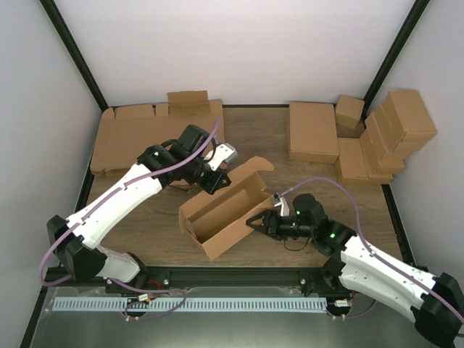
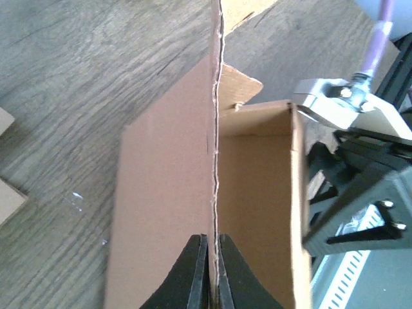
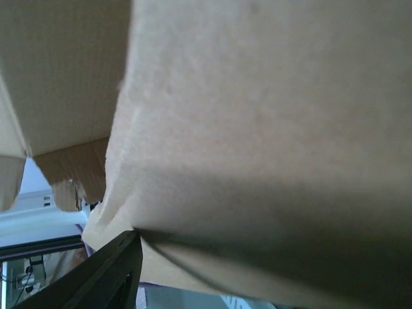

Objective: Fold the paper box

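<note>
Left hand (image 2: 210,243) clamped on box (image 2: 257,193) wall's top edge | right hand (image 1: 255,221) at opposite wall, grip unclear | light, stiff cardboard; pinch edges

Paper box (image 1: 230,233) blocks centre; open tabletop (image 1: 261,138) beyond; boxes (image 1: 384,134) far right.

Even, diffuse white light fills the overhead view, leaving only soft shadows on the wood-grain bench (image 1: 152,225) beneath the right gripper (image 1: 255,222). Pressed close over that gripper's wrist camera, the plain brown corrugated cardboard paper box (image 3: 257,96) is blurred and darkens underneath. The left wrist view stays mostly sharp.
</note>
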Controlling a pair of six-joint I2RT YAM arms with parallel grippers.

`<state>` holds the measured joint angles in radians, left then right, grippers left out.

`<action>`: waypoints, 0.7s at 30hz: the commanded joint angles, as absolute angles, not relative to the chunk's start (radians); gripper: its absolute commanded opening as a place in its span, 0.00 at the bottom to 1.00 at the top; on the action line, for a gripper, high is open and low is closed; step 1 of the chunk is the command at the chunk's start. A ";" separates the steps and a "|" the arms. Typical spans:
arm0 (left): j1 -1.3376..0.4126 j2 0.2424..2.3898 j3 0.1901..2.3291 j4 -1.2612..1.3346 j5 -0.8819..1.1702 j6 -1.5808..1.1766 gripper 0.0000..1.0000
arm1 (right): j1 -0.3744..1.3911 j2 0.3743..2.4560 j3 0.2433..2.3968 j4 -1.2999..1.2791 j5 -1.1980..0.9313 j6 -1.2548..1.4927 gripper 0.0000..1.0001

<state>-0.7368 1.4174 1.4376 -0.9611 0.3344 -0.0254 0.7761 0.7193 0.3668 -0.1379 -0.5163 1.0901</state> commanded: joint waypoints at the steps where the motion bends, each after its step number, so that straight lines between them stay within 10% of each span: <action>1: -0.755 1.396 1.465 -0.956 0.430 -0.055 0.04 | 0.785 0.771 0.382 0.009 -0.463 1.064 0.57; 21: -0.855 1.473 1.137 -0.713 0.443 -0.134 0.06 | 0.779 0.808 0.115 0.156 -0.191 0.939 0.68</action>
<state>-0.8314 1.4288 1.1725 -0.7792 0.4419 -0.1043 0.7753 0.8093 0.0757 0.1654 -0.2771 0.9939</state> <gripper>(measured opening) 0.050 0.674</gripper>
